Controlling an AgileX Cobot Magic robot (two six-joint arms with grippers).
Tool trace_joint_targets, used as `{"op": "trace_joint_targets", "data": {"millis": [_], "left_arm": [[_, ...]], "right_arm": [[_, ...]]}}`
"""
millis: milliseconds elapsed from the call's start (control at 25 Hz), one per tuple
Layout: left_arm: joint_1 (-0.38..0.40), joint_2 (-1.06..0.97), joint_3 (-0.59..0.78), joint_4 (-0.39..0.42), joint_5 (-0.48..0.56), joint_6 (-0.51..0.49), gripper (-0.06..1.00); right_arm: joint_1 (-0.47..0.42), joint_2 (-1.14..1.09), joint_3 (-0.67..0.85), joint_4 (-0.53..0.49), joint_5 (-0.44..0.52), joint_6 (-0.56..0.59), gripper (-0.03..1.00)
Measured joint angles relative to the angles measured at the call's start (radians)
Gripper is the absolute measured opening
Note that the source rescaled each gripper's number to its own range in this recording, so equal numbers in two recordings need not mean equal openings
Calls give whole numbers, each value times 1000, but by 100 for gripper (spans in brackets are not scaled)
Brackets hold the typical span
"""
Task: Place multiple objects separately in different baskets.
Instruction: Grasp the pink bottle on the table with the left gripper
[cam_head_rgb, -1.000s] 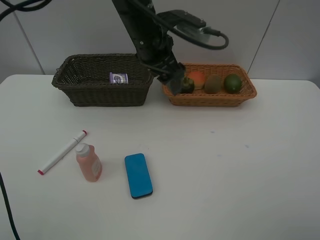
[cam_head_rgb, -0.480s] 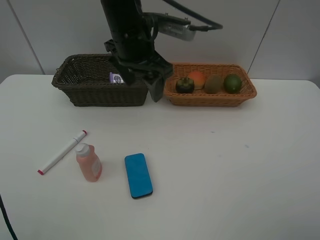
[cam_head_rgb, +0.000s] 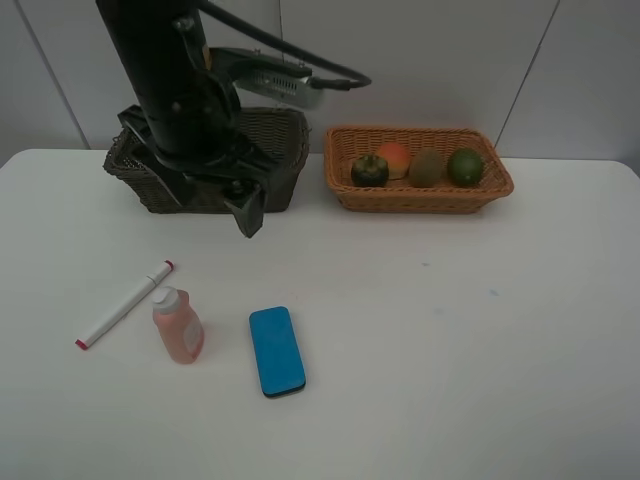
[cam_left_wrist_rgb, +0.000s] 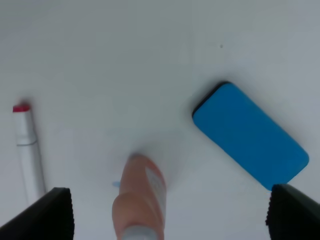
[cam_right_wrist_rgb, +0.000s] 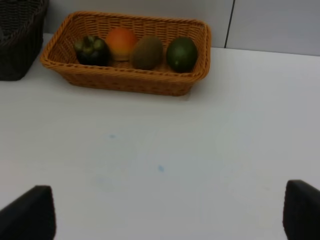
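Now the left gripper has swung from the orange basket toward eight o'clock, jaws wide and empty. Its arm hides the dark basket — pink bottle, marker and blue block lie near six.

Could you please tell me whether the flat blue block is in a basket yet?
Out: the flat blue block lies on the white table, well apart from the dark basket and the orange basket.

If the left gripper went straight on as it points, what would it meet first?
Probably the pink bottle, nearly centred ahead of the left gripper in its wrist view; depth is unclear.
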Motion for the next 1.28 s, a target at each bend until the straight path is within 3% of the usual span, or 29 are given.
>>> {"op": "trace_joint_targets", "data": {"millis": [440, 760, 1280], "left_arm": [[0, -43, 263, 2, -143, -89, 98], [52, -43, 398, -7, -266, -110, 98], [69, 8, 448, -39, -366, -57, 98]], "right_arm": [[0, 0, 0, 0, 0, 0, 99], [0, 0, 0, 0, 0, 0, 99], [0, 0, 0, 0, 0, 0, 99]]}}
